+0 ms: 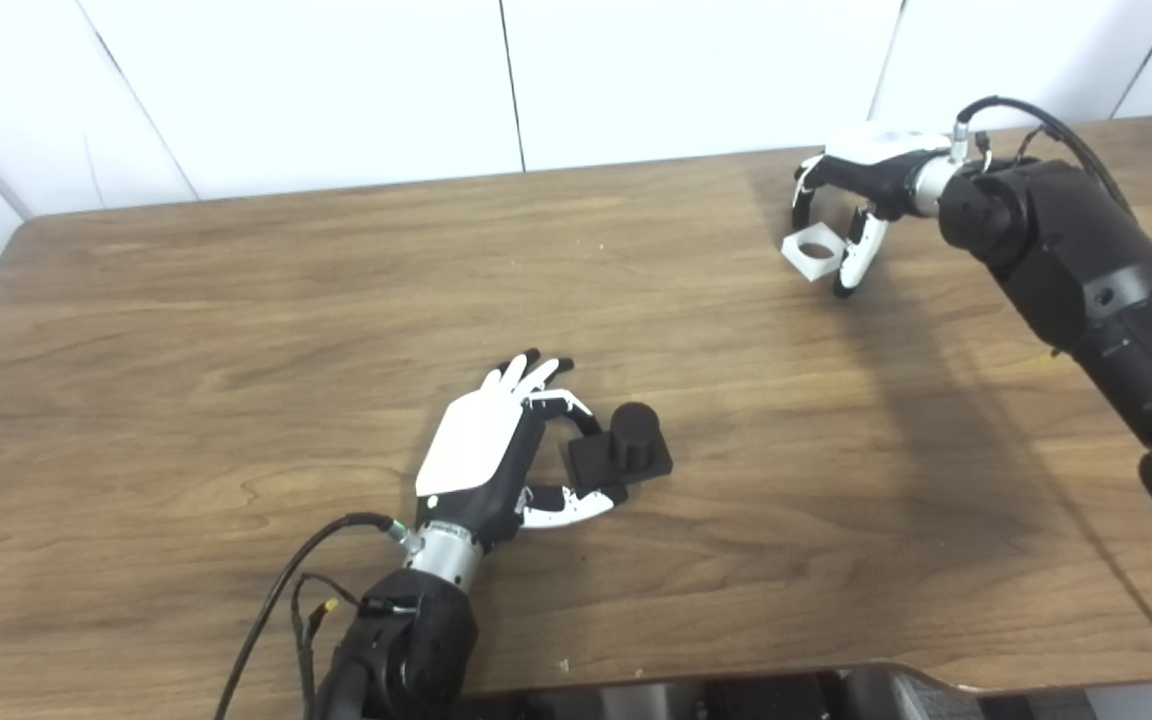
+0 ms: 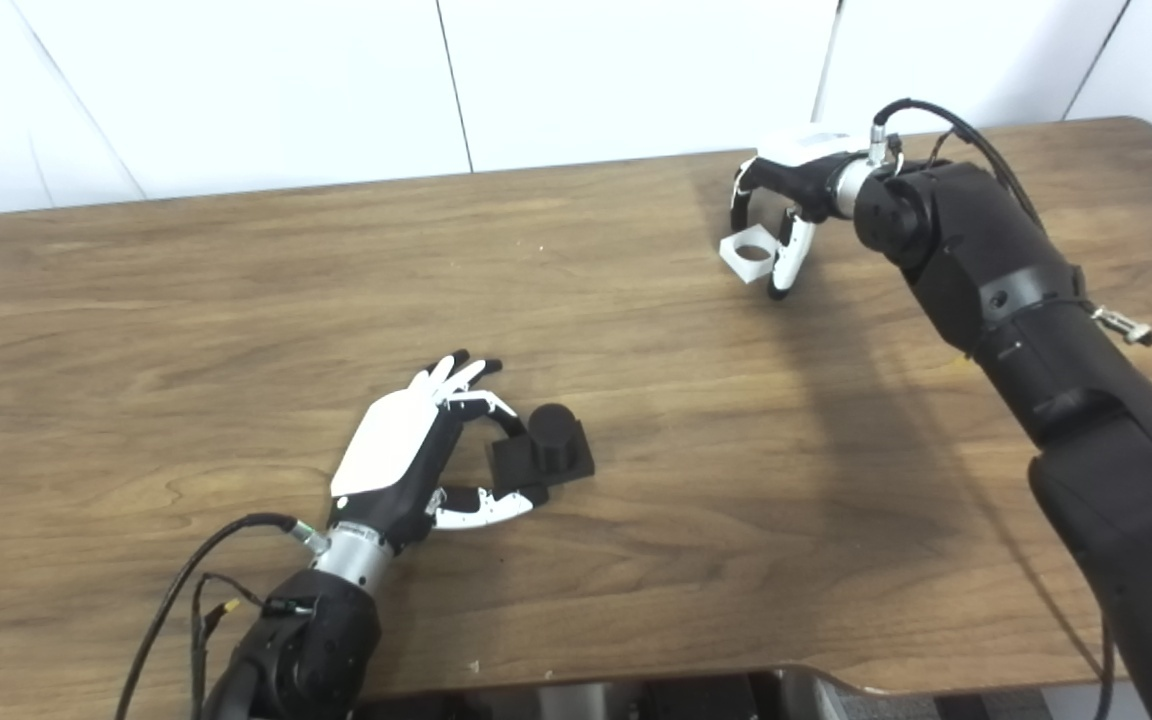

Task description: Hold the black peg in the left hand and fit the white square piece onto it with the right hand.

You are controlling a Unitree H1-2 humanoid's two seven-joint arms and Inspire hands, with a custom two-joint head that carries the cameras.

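Left hand (image 1: 496, 450) beside black peg (image 1: 626, 447), touching.

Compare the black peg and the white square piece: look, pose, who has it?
Colour: the black peg is matte black; the white square piece is white.
Shape: the peg is a round post on a square base; the white piece is a square block with a round hole.
Place: the peg sits on the table near the middle, at the left hand; the white piece is at the far right, between the right hand's open fingers.
Shared: both small, square-outlined.
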